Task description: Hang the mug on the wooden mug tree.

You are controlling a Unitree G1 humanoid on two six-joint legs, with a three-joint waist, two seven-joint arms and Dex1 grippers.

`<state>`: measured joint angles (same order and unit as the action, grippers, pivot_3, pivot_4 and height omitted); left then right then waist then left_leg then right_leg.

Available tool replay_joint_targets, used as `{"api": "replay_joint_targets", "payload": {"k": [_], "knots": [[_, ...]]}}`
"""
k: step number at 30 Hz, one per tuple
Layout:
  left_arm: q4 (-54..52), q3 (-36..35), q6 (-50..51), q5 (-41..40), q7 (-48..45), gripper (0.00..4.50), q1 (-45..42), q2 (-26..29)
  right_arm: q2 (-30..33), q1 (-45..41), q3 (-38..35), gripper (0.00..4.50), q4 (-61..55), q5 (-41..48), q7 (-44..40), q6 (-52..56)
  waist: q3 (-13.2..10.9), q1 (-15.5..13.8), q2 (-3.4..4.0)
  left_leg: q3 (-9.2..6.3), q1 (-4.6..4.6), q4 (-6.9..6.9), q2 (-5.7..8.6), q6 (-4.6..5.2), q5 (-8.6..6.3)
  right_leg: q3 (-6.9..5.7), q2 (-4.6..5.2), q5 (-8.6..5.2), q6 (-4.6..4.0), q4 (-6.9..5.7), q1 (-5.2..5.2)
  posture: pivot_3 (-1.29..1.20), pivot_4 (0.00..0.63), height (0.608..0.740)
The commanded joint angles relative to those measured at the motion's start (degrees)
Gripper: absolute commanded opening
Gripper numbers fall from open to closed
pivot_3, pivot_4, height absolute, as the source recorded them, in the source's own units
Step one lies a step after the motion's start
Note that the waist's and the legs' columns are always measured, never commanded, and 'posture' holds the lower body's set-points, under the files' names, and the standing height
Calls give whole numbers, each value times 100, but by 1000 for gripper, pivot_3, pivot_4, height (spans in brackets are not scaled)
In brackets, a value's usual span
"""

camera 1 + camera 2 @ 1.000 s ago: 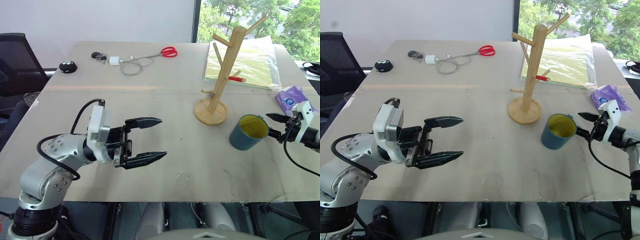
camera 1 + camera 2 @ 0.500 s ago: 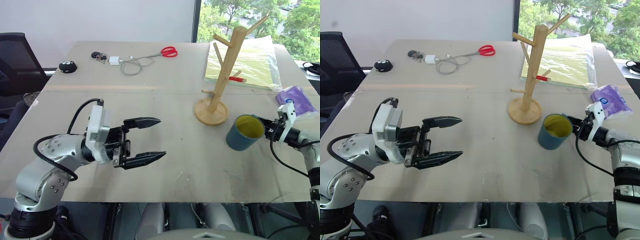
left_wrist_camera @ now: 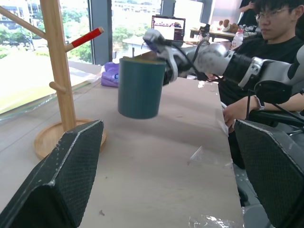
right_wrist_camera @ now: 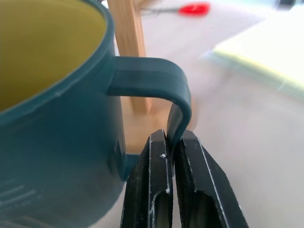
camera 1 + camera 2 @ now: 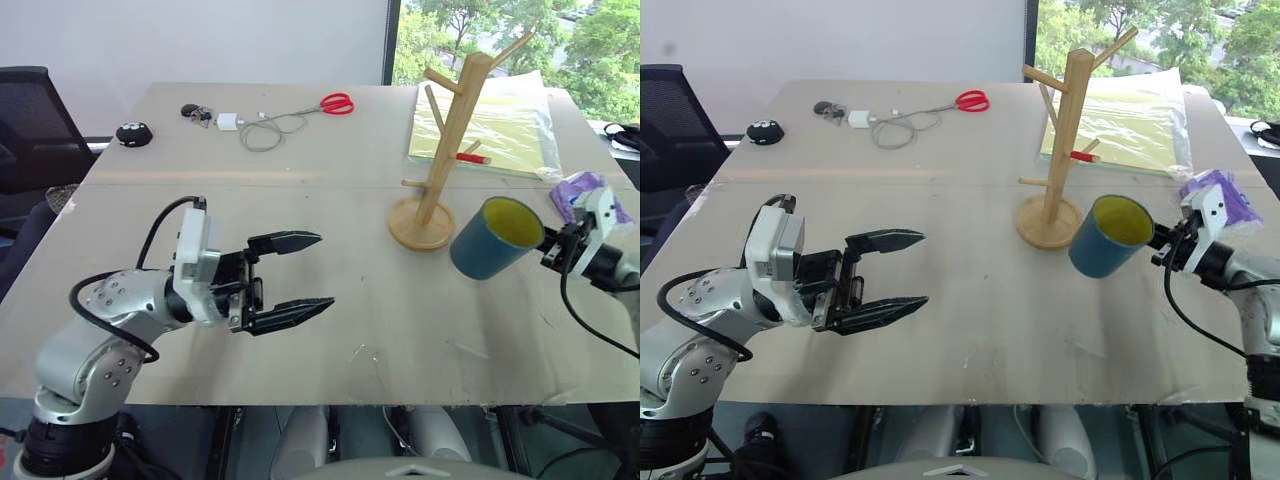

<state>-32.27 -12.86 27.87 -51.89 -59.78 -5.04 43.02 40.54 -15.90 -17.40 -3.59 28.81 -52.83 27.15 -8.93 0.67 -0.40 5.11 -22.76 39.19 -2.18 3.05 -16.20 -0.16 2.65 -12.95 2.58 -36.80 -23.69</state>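
Right pincer (image 4: pixel 172 142) pinches the thin curved handle of the smooth cylindrical mug (image 5: pixel 492 240), which we see lifted and tilted beside the wooden mug tree (image 5: pixel 440 150); left pincer (image 5: pixel 300 277) stands spread.

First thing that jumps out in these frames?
The mug, held off the table and tilted, the right gripper shut on its handle, just right of the wooden mug tree. Next, the left gripper, open over the near left of the table. Far side: red scissors and a cable.
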Motion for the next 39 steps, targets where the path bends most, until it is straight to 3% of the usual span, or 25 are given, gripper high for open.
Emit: {"api": "replay_joint_targets", "payload": {"k": [1, 5, 9, 14, 21, 32, 39], "knots": [[25, -29, -182, 61, 2, 4500, -122, -71, 203, 21, -209, 54, -1837, 172, 929, 732, 0, -5, 0, -1, 0, 0, 0, 0, 0, 0, 0, 0, 0, -2, -1, 0, 150, 740], [128, 12, -233, 119, -64, 4500, -184, -117, 275, -358, -199, 54, -2902, 496, 1693, 1588, 1, -9, -4, -4, -1, 0, 0, -1, 0, -3, 0, -2, -4, -3, -1, 0, 150, 740], [195, 63, -243, 159, -118, 4500, -262, -151, 492, -703, 13, 54, -3095, 493, 1957, 2051, 1, -21, -13, -1, -2, 0, 3, 0, 0, -2, 4, -9, -15, 2, -1, 0, 150, 740], [171, -40, -202, 40, -171, 4500, -293, -105, 904, -1038, 339, 54, -3006, 428, 1945, 2454, 0, -20, -14, -1, -6, 0, 4, 1, -1, -2, 5, -10, -17, 4, -3, 0, 150, 740], [-14, -489, -36, -289, -8, 4500, -47, 32, 1211, -1180, 190, 54, -2893, 672, 1898, 2980, -2, -11, -16, -4, -10, -2, 2, 2, -1, -3, 4, -10, -17, 5, -4, 0, 150, 740], [-375, -1077, 100, -723, 496, 4500, 500, 41, 1082, -1946, 743, 54, -2239, 534, 2010, 3075, -4, 2, -19, -3, -9, -2, 1, 3, -2, -1, 5, -10, -17, 6, -5, 0, 150, 740], [-620, -1113, 49, -728, 796, 4500, 698, -48, 826, -2672, 1712, 54, -1361, 10, 2033, 3119, -5, 3, -21, -2, -11, -2, 1, 2, -1, -3, 6, -10, -18, 6, -7, 0, 150, 740]]}}
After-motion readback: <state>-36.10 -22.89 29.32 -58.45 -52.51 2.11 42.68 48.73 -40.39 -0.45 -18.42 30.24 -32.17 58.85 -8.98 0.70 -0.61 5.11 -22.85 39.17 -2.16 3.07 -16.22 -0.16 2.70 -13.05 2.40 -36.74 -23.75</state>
